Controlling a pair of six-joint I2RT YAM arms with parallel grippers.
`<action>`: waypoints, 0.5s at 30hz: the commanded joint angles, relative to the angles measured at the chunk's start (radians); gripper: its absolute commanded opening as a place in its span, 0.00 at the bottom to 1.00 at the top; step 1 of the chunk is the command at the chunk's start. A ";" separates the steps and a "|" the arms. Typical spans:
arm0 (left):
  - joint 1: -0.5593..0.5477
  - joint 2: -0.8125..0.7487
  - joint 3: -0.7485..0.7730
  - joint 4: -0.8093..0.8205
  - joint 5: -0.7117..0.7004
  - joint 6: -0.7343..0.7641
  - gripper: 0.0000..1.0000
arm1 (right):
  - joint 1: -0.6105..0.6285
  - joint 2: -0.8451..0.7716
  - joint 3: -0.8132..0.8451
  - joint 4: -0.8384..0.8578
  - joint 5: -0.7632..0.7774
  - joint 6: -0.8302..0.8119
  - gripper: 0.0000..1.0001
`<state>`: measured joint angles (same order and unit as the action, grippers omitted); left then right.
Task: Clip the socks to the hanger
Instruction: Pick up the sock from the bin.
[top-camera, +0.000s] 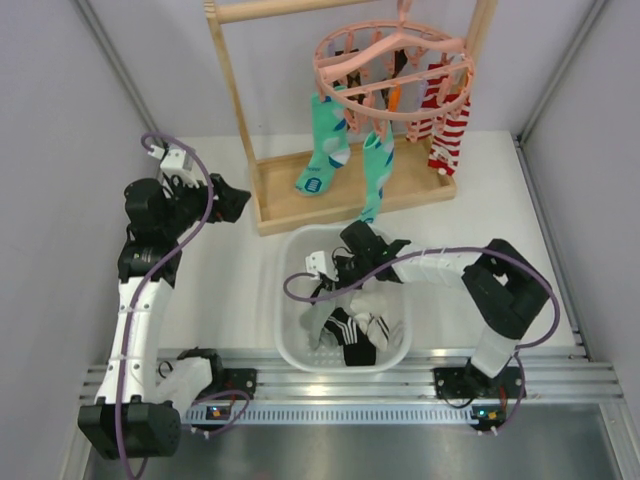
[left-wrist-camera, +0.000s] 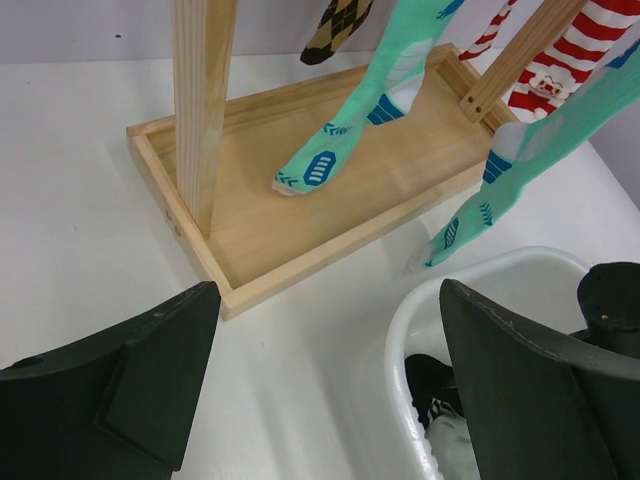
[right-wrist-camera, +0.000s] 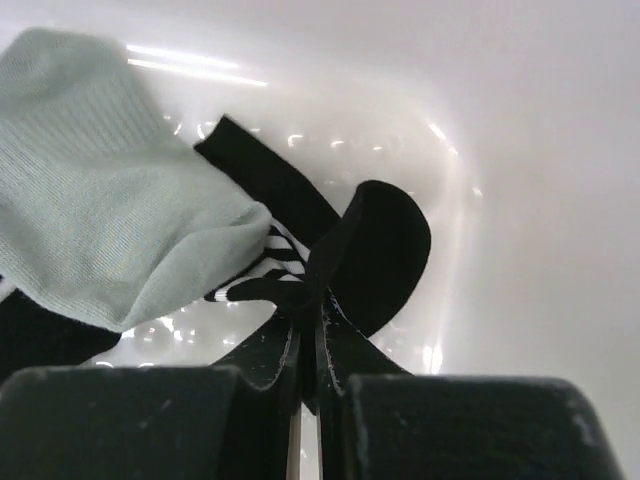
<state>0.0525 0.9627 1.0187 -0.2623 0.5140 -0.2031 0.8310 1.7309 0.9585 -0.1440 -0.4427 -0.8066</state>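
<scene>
White table (top-camera: 230, 290) between grey walls carries two containers. Nearest is a white tub (top-camera: 300, 240) holding a loose heap of ankle socks (top-camera: 350, 330): black ones, one black with white stripes, and pale grey ones. Behind it, the shallow tray of a wooden rack (top-camera: 300, 205) holds only the rack's posts. The toe of a teal sock (top-camera: 325, 150) hangs low over the tray, and whether it touches the wood I cannot tell.

The tub's far rim sits just beside the tray's front edge. Bare table runs left of the tub to the left arm, and right of it to the wall. A metal rail lines the near edge.

A pink hanger (top-camera: 395, 75) hangs from the rack's top bar, with teal socks, red-and-white socks (top-camera: 450, 125) and a dark patterned one on its pegs.

The right gripper (right-wrist-camera: 308, 330) is down inside the tub, its jaws pinched tight on a fold of a black sock (right-wrist-camera: 380, 240), beside a pale one (right-wrist-camera: 110, 230). The left gripper (left-wrist-camera: 328, 300) hovers over the table near the tray's corner, jaws spread wide and holding nothing.
</scene>
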 joint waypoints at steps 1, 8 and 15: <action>0.000 -0.002 0.027 0.035 0.040 0.008 0.96 | 0.002 -0.141 0.084 -0.032 0.039 0.049 0.00; 0.000 -0.044 0.014 0.077 0.174 0.008 0.94 | -0.066 -0.280 0.230 -0.218 -0.065 0.193 0.00; 0.000 -0.055 -0.011 0.159 0.320 -0.062 0.93 | -0.150 -0.393 0.247 -0.272 -0.203 0.439 0.00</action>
<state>0.0525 0.9199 1.0134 -0.2031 0.7258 -0.2253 0.7166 1.3739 1.1805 -0.3626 -0.5499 -0.5377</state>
